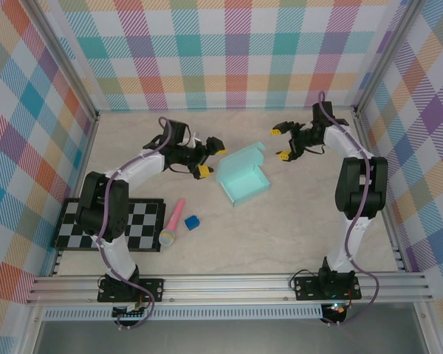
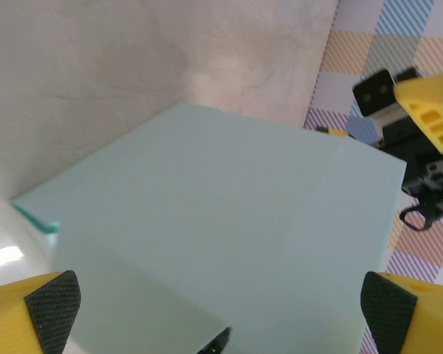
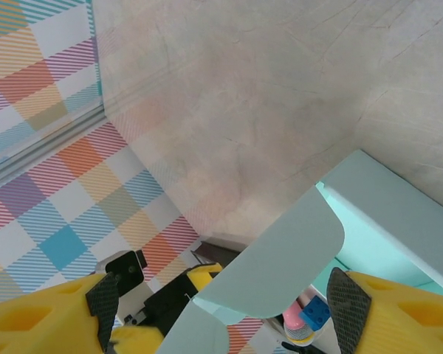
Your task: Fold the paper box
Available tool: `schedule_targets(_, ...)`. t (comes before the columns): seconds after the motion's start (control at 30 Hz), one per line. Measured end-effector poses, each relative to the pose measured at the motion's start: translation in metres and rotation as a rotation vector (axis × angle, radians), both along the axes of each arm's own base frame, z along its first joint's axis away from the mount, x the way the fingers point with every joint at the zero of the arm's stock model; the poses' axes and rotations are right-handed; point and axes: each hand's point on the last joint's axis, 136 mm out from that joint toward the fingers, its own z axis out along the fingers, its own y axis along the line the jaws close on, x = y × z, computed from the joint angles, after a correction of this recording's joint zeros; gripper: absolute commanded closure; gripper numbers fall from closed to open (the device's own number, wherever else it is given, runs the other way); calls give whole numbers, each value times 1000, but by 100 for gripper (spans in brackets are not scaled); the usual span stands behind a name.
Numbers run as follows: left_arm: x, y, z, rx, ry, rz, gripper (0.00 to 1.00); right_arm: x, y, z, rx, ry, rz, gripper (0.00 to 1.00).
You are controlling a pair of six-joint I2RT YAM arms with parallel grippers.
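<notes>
Our left gripper (image 1: 209, 156) and right gripper (image 1: 280, 144) both stand open; the paper box (image 1: 242, 179) lies between them, its raised flap (image 3: 280, 265) just ahead of the right.

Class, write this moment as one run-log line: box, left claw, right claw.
paper box: lid open | left claw: open, beside box | right claw: open, near lid, holding nothing
</notes>
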Motion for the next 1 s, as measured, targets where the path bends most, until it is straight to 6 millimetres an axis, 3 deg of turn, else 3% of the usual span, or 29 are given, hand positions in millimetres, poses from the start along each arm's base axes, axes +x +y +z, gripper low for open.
schedule_targets(0.17, -10, -23, 2, -27, 24, -22, 0, -4, 14, -11, 14, 39, 27, 22)
schedule_targets(0.4, -14, -20, -3, -10, 67, -13, 0, -12, 29, -13, 29, 56, 67, 20)
schedule_targets(0.67, -18, -15, -8, 23, 82, -1, 0, -22, 31, -17, 17, 89, 86, 18)
schedule_targets(1.0, -16, -29, 0, -34, 103, 49, 0, -30, 52, -17, 22, 94, 126, 21)
